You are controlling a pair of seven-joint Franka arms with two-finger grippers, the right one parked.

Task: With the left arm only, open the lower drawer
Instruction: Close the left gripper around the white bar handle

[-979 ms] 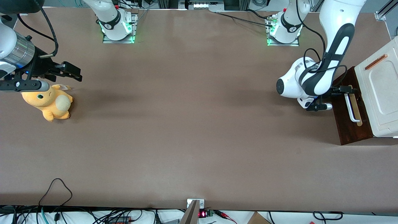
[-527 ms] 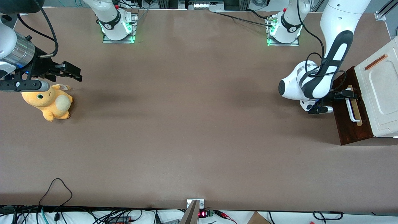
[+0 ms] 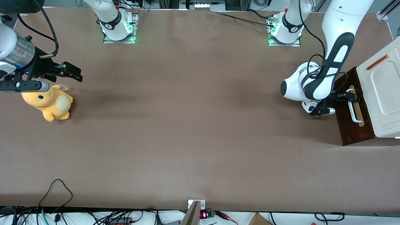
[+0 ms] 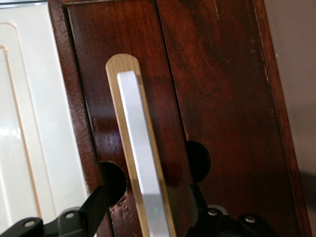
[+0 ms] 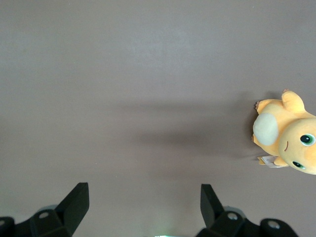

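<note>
The lower drawer (image 3: 352,129) is a dark reddish-brown wooden front at the working arm's end of the table, and it looks shut. Its white loop handle (image 3: 353,110) lies on a pale wood strip (image 3: 359,116). The left arm (image 3: 317,84) reaches over the drawer front. Its gripper (image 3: 351,97) is at the end of the handle farther from the front camera. In the left wrist view the gripper (image 4: 148,207) is open. One black finger (image 4: 94,205) stands on each side of the white handle (image 4: 140,168), with a gap to the bar on both sides.
A cream-white panel (image 3: 382,90) with a slim orange-brown handle (image 3: 378,62) sits above the drawer, and also shows in the left wrist view (image 4: 29,123). An orange plush toy (image 3: 50,104) lies toward the parked arm's end of the table.
The gripper has moved a little nearer the front camera, onto the end of the handle, and the wrist has come in with it. The drawer has not moved.
</note>
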